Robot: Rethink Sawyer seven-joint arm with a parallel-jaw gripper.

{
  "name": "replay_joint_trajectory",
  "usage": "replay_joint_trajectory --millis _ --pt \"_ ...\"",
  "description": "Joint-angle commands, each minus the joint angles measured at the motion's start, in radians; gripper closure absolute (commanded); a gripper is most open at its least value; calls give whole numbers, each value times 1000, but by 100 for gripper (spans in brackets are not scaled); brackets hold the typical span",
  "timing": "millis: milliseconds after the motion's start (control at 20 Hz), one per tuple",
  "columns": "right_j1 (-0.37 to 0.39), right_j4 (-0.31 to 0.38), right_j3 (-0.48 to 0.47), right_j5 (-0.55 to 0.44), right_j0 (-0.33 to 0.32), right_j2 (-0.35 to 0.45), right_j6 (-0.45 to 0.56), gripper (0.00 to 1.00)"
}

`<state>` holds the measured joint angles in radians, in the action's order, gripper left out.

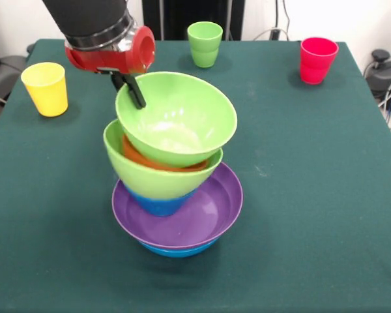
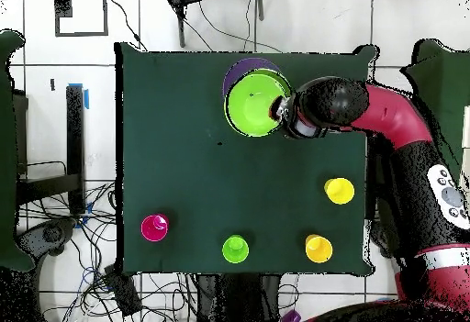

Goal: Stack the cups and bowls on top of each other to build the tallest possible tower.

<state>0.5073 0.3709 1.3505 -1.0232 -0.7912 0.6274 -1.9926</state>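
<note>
The tower stands mid-table: large blue bowl [image 1: 176, 250] lowest, then the wide purple bowl [image 1: 195, 218], small blue bowl [image 1: 158, 205], a light green bowl [image 1: 146, 175] and the orange bowl [image 1: 143, 160]. A second light green bowl [image 1: 179, 117] hangs tilted just over the tower; it also shows in the overhead view [image 2: 255, 105]. My gripper [image 1: 130, 88] [image 2: 278, 110] is shut on this bowl's rim, one finger inside and one outside. The cups stand apart: yellow [image 1: 45, 88] [image 2: 339, 190], light green [image 1: 204, 44] [image 2: 235, 248], red [image 1: 317, 60] [image 2: 154, 227] and orange-yellow [image 2: 318, 248], which my arm hides in the front view.
The dark green table [image 1: 313, 195] carries everything. The tower leans, its upper bowls shifted off the purple bowl's centre. Cables and dark equipment lie on the floor beyond the table's edges.
</note>
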Motion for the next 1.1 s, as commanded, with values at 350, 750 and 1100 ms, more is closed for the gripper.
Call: replay_joint_trajectory --millis 350,750,1100 --pt "-57 79 -80 16 25 18 231 100" --pt "-94 85 -165 -34 35 20 269 100" --pt "-97 85 -191 -55 35 21 284 100"
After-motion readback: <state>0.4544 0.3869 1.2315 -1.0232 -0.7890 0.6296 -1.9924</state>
